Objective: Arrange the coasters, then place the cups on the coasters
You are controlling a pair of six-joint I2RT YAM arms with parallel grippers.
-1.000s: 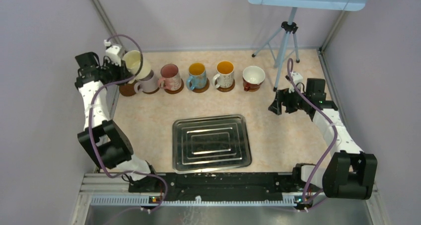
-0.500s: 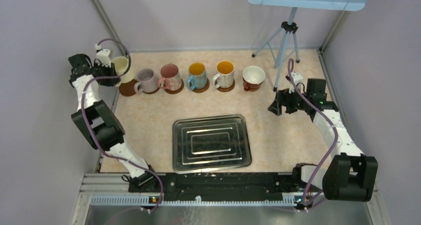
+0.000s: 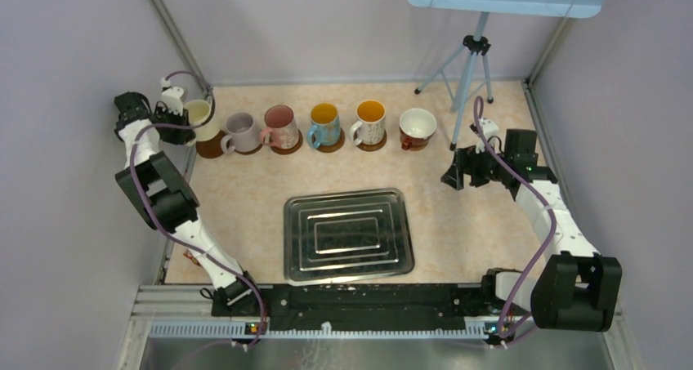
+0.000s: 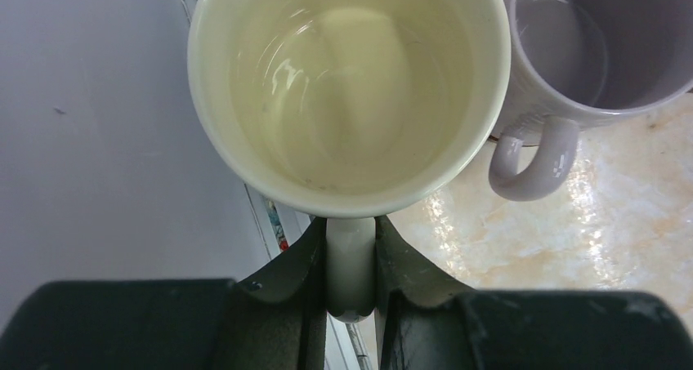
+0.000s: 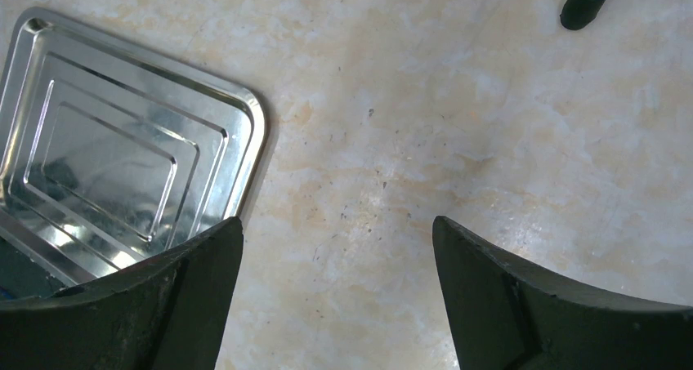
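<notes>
Cream cup [image 3: 199,118] hangs by its handle in the left end effector [image 4: 351,260], whose fingers pinch that handle tight, at the far-left end of the row, just beside the lilac cup [image 3: 239,131]. It covers part of the bare brown coaster [image 3: 211,148] there; whether it touches the coaster cannot be told. The left wrist view hides the coaster altogether and cuts off the lilac cup at the frame edge. A second ago the cream cup was higher up and partly hid the lilac cup from above; now it is further left. Right end effector [image 5: 335,292] stays wide and empty over the desk [image 5: 490,141] near the tray [image 5: 255,121].
</notes>
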